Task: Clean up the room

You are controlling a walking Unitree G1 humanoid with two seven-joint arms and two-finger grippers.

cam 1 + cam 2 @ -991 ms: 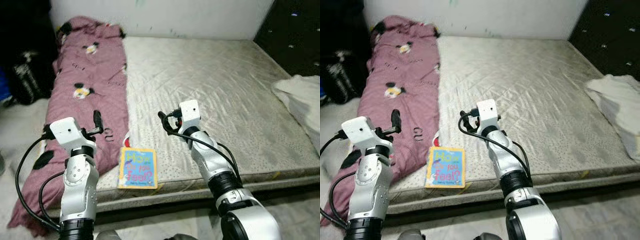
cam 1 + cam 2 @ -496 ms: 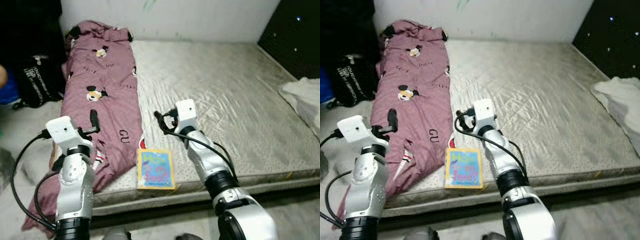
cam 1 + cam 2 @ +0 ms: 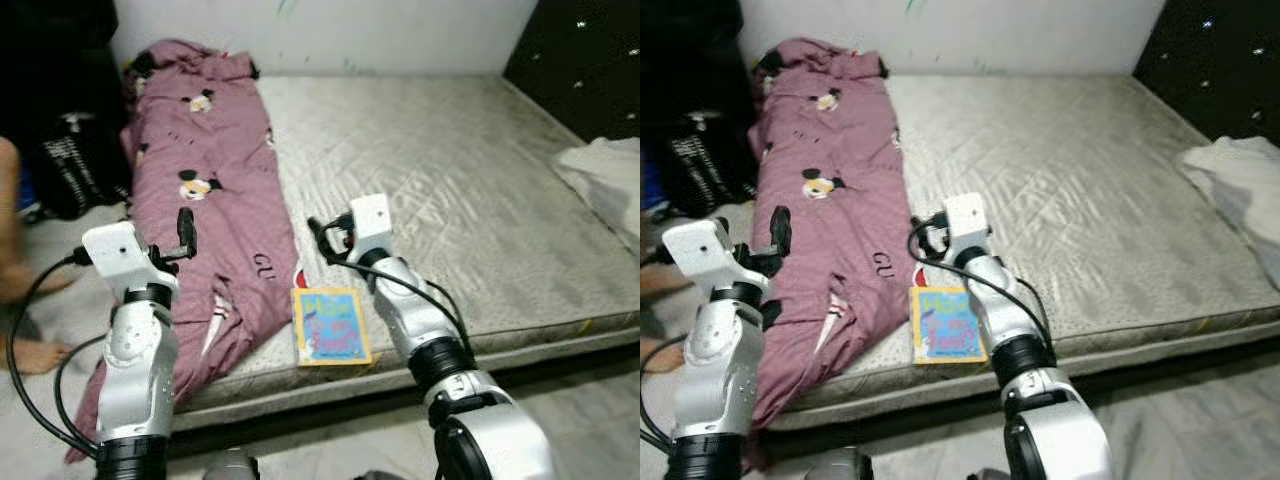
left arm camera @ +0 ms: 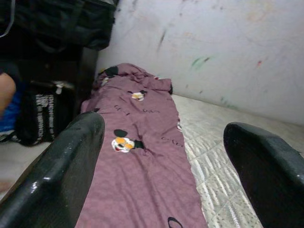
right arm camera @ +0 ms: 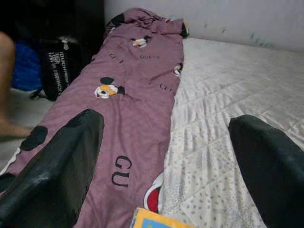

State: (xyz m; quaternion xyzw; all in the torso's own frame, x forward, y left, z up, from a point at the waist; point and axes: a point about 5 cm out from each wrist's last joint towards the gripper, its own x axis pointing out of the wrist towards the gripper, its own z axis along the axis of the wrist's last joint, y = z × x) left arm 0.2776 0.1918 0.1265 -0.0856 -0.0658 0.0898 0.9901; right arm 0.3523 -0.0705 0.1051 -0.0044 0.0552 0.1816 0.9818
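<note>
A yellow-edged children's book (image 3: 330,326) lies flat at the near edge of the mattress (image 3: 470,190), just beside the mauve cartoon-print blanket (image 3: 215,190). The right end effector (image 3: 322,238), fingers spread wide and empty, hovers just beyond the book's far edge; the book's long axis runs away from the robot. The left end effector (image 3: 184,231), also wide, hangs over the blanket, farther from the book, so the right arm looks better placed.

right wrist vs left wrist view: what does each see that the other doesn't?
Right wrist alone: a corner of the book at the blanket's near end. Left wrist alone: the upper part of the scuffed wall behind the bed. Both: the blanket, mattress, black bag, and open fingers on each gripper.
</note>
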